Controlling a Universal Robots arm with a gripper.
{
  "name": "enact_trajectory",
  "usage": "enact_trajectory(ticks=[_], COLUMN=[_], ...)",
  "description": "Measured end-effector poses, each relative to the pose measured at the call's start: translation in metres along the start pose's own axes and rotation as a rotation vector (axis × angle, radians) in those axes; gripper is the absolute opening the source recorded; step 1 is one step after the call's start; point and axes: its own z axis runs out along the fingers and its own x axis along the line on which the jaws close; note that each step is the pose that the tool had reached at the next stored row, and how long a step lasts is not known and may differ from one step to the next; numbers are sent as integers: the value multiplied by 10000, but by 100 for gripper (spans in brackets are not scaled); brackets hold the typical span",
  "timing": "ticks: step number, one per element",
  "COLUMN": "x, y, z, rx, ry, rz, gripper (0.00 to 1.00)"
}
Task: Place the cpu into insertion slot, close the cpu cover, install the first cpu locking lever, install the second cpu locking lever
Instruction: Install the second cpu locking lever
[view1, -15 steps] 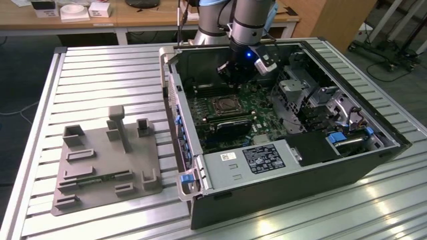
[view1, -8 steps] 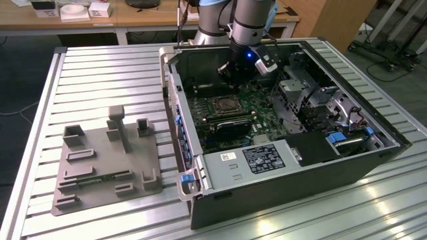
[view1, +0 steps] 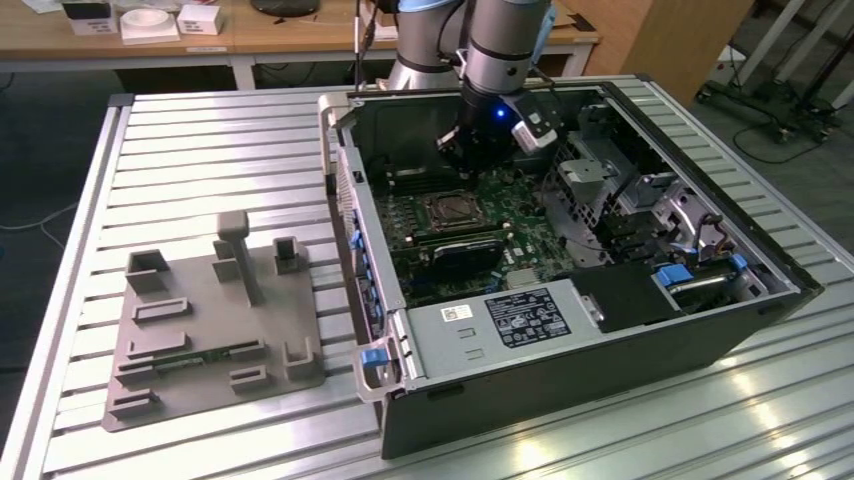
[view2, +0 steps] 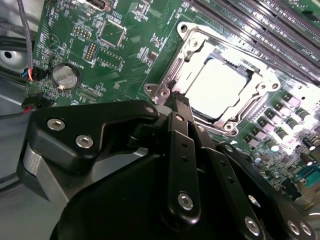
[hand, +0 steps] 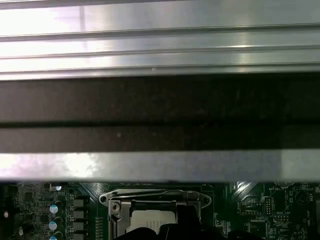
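exterior view: one arm reaches into the open computer case (view1: 561, 330); its gripper (view1: 470, 152) hangs just at 12 o'clock of the insertion slot (view1: 445, 211); fingers hidden. one power supply (view1: 501, 320) carries an unreadable label.

second wrist view: fingers (view2: 181, 107) pressed together, holding nothing, beside the cpu cover (view2: 197, 42); the cpu (view2: 216, 86), glare-washed, probably seated.

first wrist view: slot cut off at the frame edge.

Probably a robotics lab or workshop: ribbed aluminium bench (view1: 200, 130) carrying an opened computer case (view1: 561, 260) and a grey fixture plate (view1: 200, 330), wooden desk (view1: 267, 40) behind with small boxes (view1: 147, 20), wheeled stands (view1: 787, 90) past the bench's far corner.
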Motion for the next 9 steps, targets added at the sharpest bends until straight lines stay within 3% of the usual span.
enact_trajectory(ticks=[9], x=[-4], y=[-56], z=[0], rx=[-1], ry=[9], rz=[1], gripper=[10])
